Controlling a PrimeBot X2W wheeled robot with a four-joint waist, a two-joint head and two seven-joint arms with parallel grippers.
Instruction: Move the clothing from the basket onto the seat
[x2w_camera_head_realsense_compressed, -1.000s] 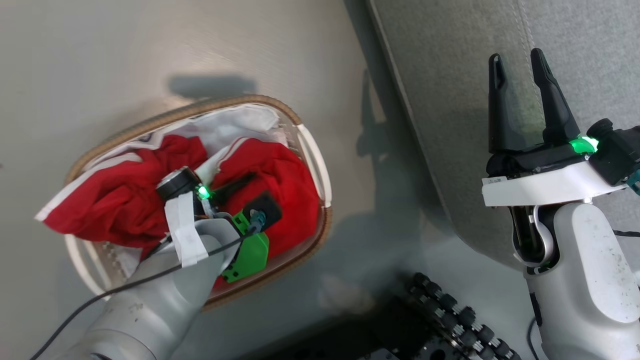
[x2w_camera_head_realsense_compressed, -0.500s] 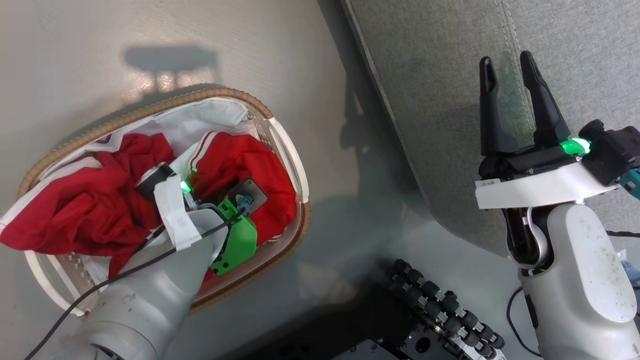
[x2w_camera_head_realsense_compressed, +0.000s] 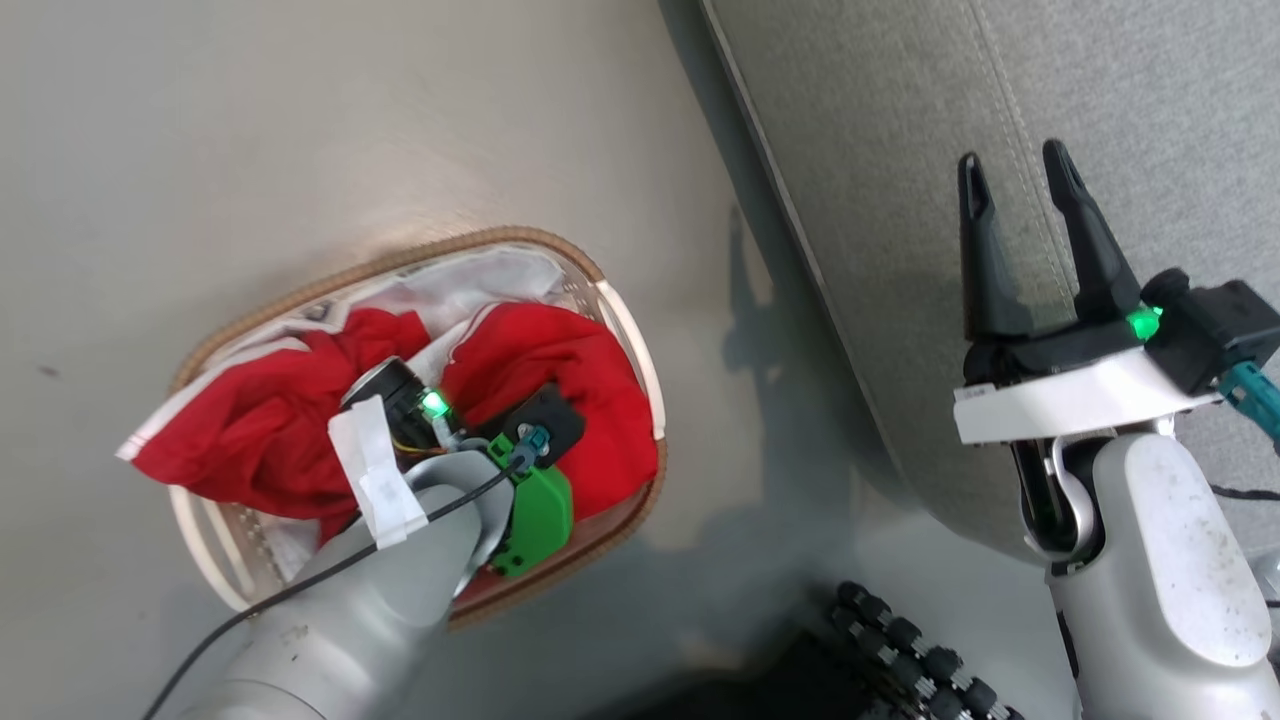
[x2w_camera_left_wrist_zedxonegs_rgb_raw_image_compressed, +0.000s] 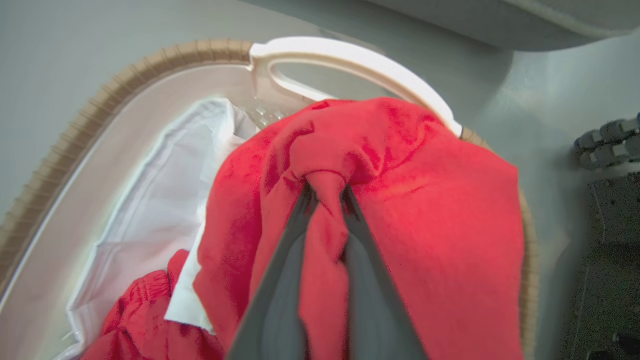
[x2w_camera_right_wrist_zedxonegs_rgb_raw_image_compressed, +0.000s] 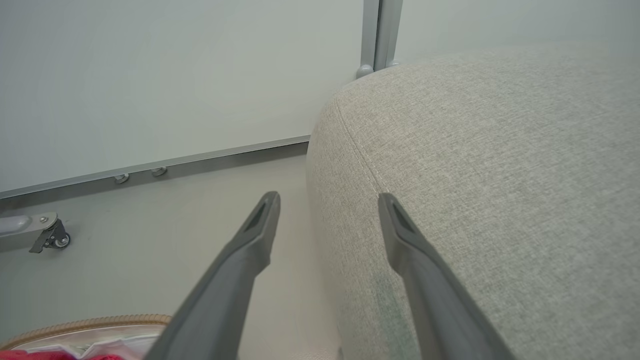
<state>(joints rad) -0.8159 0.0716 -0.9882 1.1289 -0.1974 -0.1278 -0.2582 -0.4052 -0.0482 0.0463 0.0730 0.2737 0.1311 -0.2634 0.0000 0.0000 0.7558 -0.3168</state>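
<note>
Large grey woven-fabric seat, rounded edge and stitched seam, takes the far right. Nothing red on it.
Pale grey floor covers the left and carries the rest.
Small oval cream plastic basket with a brown woven rim sits on the floor left of the seat, well apart from it. White fabric liner shows at its far end.
Bright red fabric clothing is all in the basket, in two mounds. The left mound has a white edge band and hangs over the left rim.
Left arm reaches down into the basket. In the left wrist view the left claw is pressed together on a bunched fold of the right mound, red cloth pinched between the fingers, just below the basket handle.
Right claw is spread with nothing in it, above the seat's near-left edge, fingers pointing far; not touching the fabric in the right wrist view.
Small white label on the right wrist: print too small to read.
</note>
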